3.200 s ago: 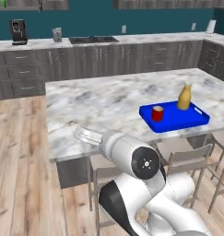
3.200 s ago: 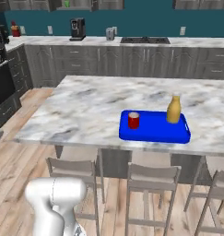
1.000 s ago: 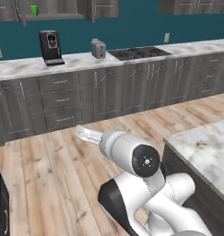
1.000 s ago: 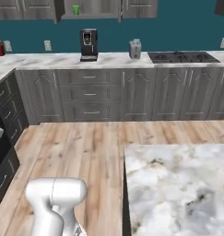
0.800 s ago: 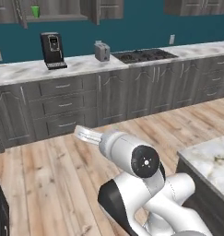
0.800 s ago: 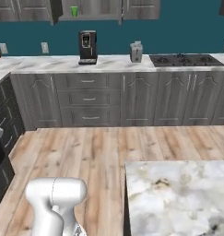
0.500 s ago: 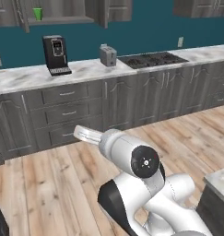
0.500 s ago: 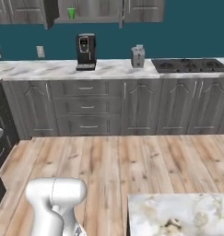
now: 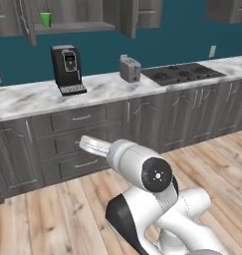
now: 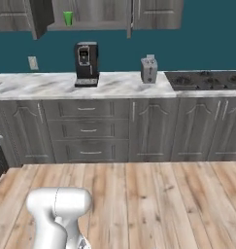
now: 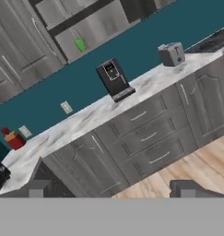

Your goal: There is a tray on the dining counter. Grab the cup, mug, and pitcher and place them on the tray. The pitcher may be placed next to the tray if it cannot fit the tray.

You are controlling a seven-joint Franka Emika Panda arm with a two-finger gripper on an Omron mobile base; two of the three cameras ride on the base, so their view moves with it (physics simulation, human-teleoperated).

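Hand view: the jaws (image 11: 111,190) stand spread, nothing between their dark tips. Far beyond them, up and slightly left, the small bright green tapered cup (image 11: 80,44) sits on an open cupboard shelf, above a black coffee machine (image 11: 114,79) on the marbled surface (image 11: 72,124); a grey toaster (image 11: 171,54) stands farther right.

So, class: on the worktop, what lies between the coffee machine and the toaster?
Nothing: between the coffee machine and the toaster, the worktop is bare marble in the right base view.

A black coffee machine (image 9: 67,68) and grey toaster (image 9: 130,69) stand apart on the marbled worktop (image 9: 107,87).
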